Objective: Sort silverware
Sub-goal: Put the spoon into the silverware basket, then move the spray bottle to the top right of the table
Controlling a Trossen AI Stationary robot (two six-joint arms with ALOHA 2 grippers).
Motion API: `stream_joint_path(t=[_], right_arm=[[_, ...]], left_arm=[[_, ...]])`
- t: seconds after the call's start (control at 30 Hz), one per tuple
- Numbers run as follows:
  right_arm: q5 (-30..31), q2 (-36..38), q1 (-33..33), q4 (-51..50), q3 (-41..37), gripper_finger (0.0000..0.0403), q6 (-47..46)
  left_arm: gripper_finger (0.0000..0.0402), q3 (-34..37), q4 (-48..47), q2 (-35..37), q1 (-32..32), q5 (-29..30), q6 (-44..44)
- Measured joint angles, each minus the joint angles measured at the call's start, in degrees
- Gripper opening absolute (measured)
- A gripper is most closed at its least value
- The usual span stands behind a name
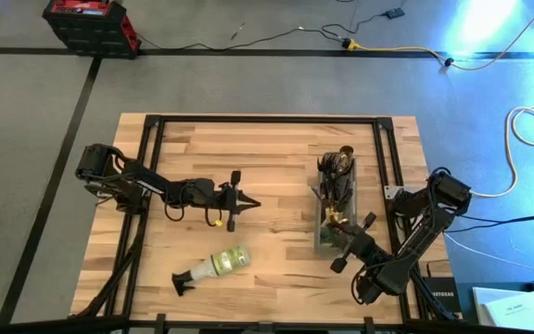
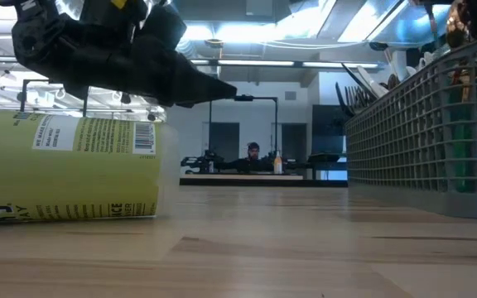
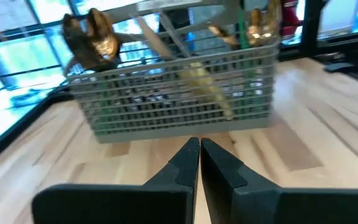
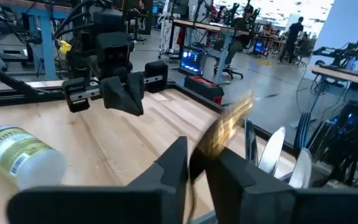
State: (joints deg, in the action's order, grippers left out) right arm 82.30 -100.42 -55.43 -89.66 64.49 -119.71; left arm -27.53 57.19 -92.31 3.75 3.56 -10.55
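Right wrist view was taken as the main evidence for the working jaws. The right gripper [image 4: 196,165] was seen with its jaws set narrowly apart, a gold utensil [image 4: 225,134] standing between them, blurred, so that its type could not be determined. Whether firm contact was kept on both sides could not be confirmed; the grip was judged slack or in the course of release.

The left gripper [image 3: 199,163] was found fully closed, its fingertips meeting and nothing held, pointed at the grey mesh caddy [image 3: 179,93] from some way off across the bare wood.

Around the right gripper [image 1: 352,243], the near end of the caddy [image 1: 334,199] lay directly below or just beside it in the high view. The remaining silverware [image 1: 339,172] was noted standing bunched in the caddy, gold and dark handles mixed, none laid out on the table [image 1: 267,158]. The sorting was therefore judged barely started.

Risks recorded: with so light a hold, the utensil could slip or swing and drop among the others, or catch on the mesh wall. Neighbouring pieces could be dragged along by tangled tines. The spray bottle [image 1: 213,267], lying on its side well apart, could roll if struck by the left arm.
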Motion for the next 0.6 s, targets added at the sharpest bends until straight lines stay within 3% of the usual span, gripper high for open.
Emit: stream_joint_path(t=[0.3, 0.5, 0.6], right_arm=[[1.4, 0.0, -0.1, -0.4, 2.7, 0.0123, 1.3], [-3.8, 0.2, -0.1, -0.4, 9.7, 0.0149, 18.4], [-5.6, 0.3, 0.0, -0.3, 14.7, 0.0151, 27.5]], left_arm=[[0.0, 0.0, -0.7, 0.0, 1.2, -0.4, 0.9], [0.0, 0.0, 0.1, 0.8, 1.2, -0.5, -0.2], [0.0, 0.0, 0.7, 5.0, 2.4, -2.1, 1.5]])
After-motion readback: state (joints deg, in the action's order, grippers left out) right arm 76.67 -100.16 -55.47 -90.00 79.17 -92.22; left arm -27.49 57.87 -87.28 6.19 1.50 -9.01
